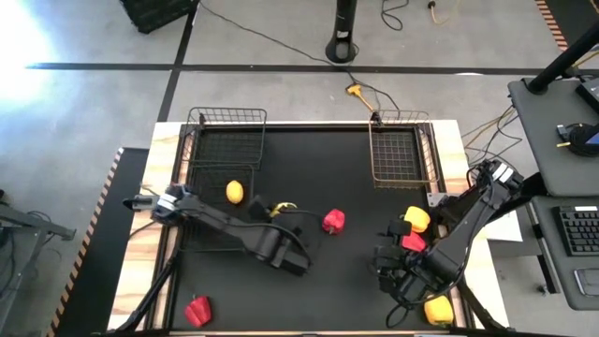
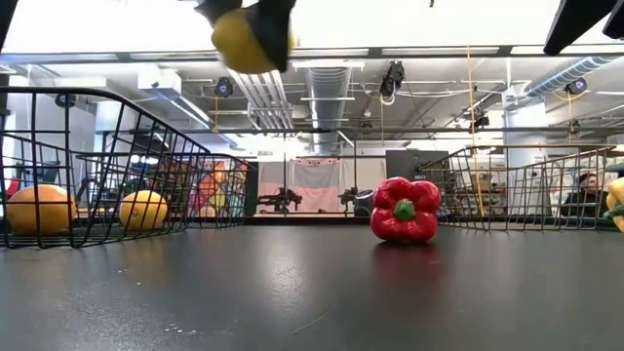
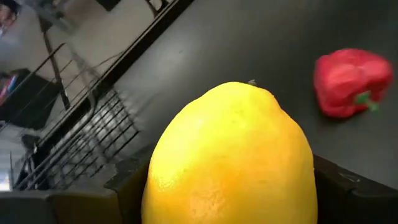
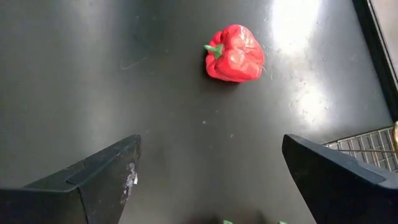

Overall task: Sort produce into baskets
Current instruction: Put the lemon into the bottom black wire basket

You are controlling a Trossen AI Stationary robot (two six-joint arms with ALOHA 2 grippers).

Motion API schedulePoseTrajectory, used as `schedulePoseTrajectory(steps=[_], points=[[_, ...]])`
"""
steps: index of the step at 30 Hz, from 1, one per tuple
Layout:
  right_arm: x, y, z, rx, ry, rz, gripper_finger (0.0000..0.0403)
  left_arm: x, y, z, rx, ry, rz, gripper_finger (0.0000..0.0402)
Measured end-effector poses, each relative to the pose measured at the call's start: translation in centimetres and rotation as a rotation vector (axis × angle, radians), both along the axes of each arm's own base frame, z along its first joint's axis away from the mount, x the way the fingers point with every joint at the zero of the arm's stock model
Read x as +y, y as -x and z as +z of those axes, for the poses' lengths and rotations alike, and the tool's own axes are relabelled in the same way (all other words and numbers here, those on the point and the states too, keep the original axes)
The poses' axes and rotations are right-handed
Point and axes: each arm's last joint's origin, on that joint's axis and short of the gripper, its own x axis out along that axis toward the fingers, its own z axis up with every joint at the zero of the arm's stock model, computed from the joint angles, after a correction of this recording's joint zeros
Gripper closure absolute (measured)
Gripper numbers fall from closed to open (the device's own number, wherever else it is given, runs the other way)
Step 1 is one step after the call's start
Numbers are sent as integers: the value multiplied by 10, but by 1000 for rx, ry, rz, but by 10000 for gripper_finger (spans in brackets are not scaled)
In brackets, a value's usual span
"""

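My left gripper (image 1: 281, 212) is shut on a yellow lemon (image 3: 230, 155), held high above the table in the low view (image 2: 249, 39). A red pepper (image 1: 333, 221) rests on the black mat just right of it and also shows in the low view (image 2: 405, 209). My right gripper (image 4: 211, 168) is open and empty over the mat, at the near right (image 1: 387, 264), pointing at that pepper (image 4: 235, 53). Another lemon (image 1: 234, 192) lies in the left wire basket (image 1: 201, 154). A second basket (image 1: 402, 154) stands at the far right. My left gripper pinches the lemon between its two fingers, one dark finger (image 3: 127, 183) on each of its opposite sides (image 3: 163, 180). The lemon is lifted well clear of the table. How far back between the fingers it reaches does not show.
A yellow pepper (image 1: 416, 218) and a red pepper (image 1: 412, 241) lie beside my right arm, and another yellow pepper (image 1: 438, 309) lies at the near right corner. A red pepper (image 1: 197, 309) lies at the near left. Two orange-yellow fruits (image 2: 39, 208) sit in the left basket.
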Motion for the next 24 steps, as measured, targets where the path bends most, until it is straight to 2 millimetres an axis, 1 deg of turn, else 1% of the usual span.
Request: schedulePoseTrajectory(steps=[4, 7, 10, 12, 15, 17, 19, 22, 24], points=[[5, 5, 0, -7, -11, 5, 21, 13, 37, -1, 48, 45, 42, 130], [8, 9, -1, -13, -19, 6, 21, 26, 71, -3, 78, 97, 99, 130], [10, 11, -1, -17, -26, 2, 21, 41, 106, 1, 78, 161, 148, 129], [10, 11, -1, -19, -28, -3, 21, 49, 125, 3, 63, 212, 174, 129], [10, 10, 0, -35, -15, -4, 21, 62, 151, -2, 85, 310, 233, 129], [9, 10, 0, -58, 5, -5, 21, 71, 164, -9, 83, 366, 274, 129], [9, 9, 1, -79, 24, -6, 21, 79, 171, -18, 84, 416, 299, 129], [8, 9, 1, -103, 41, -8, 21, 89, 175, -31, 83, 468, 305, 128], [8, 8, 1, -105, 39, -10, 21, 97, 174, -41, 97, 521, 301, 128]])
